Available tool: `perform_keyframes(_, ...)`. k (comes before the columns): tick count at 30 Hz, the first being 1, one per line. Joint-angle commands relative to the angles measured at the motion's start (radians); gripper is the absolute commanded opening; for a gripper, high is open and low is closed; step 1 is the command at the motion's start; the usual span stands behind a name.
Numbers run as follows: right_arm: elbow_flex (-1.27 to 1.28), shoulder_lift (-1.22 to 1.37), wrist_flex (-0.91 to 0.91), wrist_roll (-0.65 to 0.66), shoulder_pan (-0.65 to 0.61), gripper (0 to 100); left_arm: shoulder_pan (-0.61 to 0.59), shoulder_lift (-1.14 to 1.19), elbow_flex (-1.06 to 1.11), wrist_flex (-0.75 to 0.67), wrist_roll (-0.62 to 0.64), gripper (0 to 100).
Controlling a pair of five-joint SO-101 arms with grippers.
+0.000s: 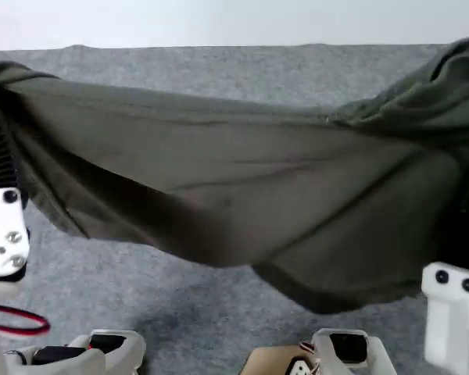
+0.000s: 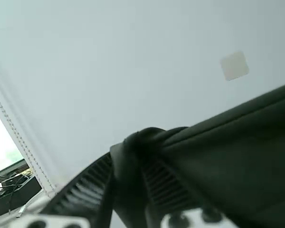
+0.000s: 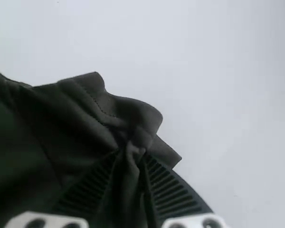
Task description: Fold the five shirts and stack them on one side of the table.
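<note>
Clearly the dark olive shirt (image 1: 242, 195) is up off the table (image 1: 180, 312); in the high view it hangs between the two arms like a hammock, its upper edge drawn nearly taut from one side to the other and its lower edge sagging in a shallow curve over the grey surface; whether the lowest part touches the surface I cannot tell. The left gripper (image 2: 130, 164) is pinched on a gathered bunch of the cloth; its ribbed pads (image 2: 166, 183) press in from both sides and the fabric runs away from them in a tight fold. The right gripper (image 3: 133, 164) is likewise clamped on a wad of shirt, with a stitched edge fanning out past its tips. I judge the cloth light, soft and quite limp; it will drape and stretch rather than hold a shape, and it will wrinkle wherever slack is left. Each pinch holds a bunched corner and not a flat edge, so the grip looks secure, yet the corners may open crumpled when let go; the better hold for a fold would be at the hem or shoulder seams, well apart, so the panel lies flat. The step in hand appears to be spreading the shirt for laying down; folding and stacking are not yet done.
</note>
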Motion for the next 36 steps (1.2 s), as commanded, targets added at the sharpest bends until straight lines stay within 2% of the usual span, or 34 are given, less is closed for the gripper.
perform_keyframes(1,0.011,0.008,-0.033,0.014,0.002,1.0,-0.005,0.002,-0.001,0.02,0.002,0)
perform_keyframes(10,0.009,0.001,-0.081,0.132,0.002,1.0,-0.005,-0.064,0.001,0.02,0.0,0)
perform_keyframes(15,0.009,0.001,-0.102,0.137,0.002,1.0,-0.005,-0.13,0.079,0.02,0.0,0)
perform_keyframes(20,0.015,0.005,-0.096,0.133,0.002,1.0,-0.005,-0.269,0.311,0.018,0.0,0)
perform_keyframes(27,0.026,0.012,0.008,0.13,0.001,1.0,-0.005,-0.443,0.65,0.009,0.0,0)
perform_keyframes(36,0.285,0.01,0.002,0.035,0.001,1.0,-0.005,-0.522,1.089,-0.196,0.005,0)
